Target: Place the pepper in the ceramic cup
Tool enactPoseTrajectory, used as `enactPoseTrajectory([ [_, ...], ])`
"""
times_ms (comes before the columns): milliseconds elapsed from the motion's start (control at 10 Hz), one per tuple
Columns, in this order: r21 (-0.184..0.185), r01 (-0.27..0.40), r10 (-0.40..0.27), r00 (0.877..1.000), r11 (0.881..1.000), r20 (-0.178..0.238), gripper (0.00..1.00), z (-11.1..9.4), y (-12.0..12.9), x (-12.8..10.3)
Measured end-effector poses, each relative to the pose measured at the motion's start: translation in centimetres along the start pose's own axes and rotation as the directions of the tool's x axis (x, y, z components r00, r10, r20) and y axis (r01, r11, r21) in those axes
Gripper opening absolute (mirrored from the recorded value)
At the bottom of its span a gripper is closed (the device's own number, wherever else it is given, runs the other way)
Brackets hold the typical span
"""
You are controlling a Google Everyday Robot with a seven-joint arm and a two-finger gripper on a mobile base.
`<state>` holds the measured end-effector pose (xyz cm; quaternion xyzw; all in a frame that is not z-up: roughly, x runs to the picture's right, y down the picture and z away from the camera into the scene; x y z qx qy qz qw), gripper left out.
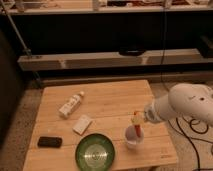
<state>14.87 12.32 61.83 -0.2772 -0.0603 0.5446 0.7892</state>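
a wooden table (112, 97) fills the middle of the room. a white bottle (70, 105) lies on its side near the left edge, closer to the back, with its cap end pointing to the back right. a small flat white block (82, 124) lies a bit nearer the front, apart from the bottle. a flat black thing (50, 142) lies near the front left corner. a round green plate (96, 151) sits at the front edge, near the middle. behind the table runs a long low shelf (100, 61) with a dark thing (132, 51) on it. black cables (192, 131) lie on the floor past the right edge. the gripper (137, 119) hangs over the front right part of the table.
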Motion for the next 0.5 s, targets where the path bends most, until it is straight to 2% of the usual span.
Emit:
enactPoseTrajectory([
  [500, -0.020, 0.017, -0.017, 1.000, 1.000, 0.008, 0.00, 0.85, -0.53, -0.30],
])
